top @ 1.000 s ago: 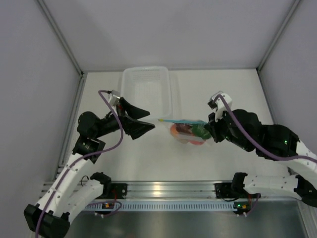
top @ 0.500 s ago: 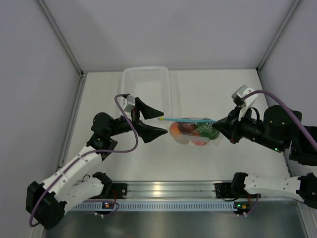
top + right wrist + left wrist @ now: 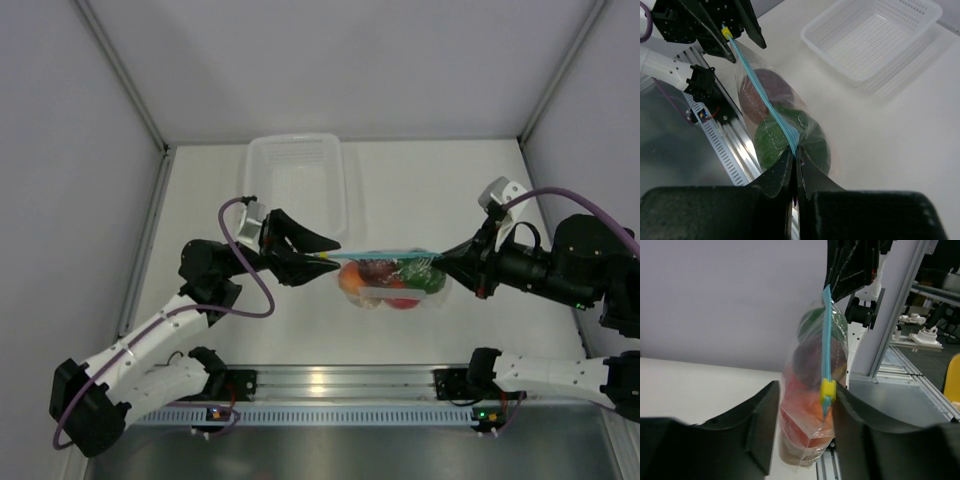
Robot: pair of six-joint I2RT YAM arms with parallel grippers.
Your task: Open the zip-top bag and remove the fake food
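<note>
Right gripper [image 3: 795,154]: the fingers are pressed together with no gap, pinching one end of the blue zip strip [image 3: 762,92] of the bag [image 3: 395,278]. The strip runs taut and straight away from these fingertips toward the left gripper [image 3: 807,412].

Left gripper: the fingers stand a narrow way apart, one on each side of the opposite end of the bag. The yellow slider [image 3: 828,391] lies between them, against the inner face of one finger. They are not yet clamping the bag.

The bag hangs below the strip, between the two sets of fingers, with the fruit inside. A green fruit [image 3: 782,142] sits nearest the right fingers, and a dark maroon fruit [image 3: 762,100] just beyond it.

A white basket [image 3: 295,175] stands on the table [image 3: 480,200], beyond the left fingers.
</note>
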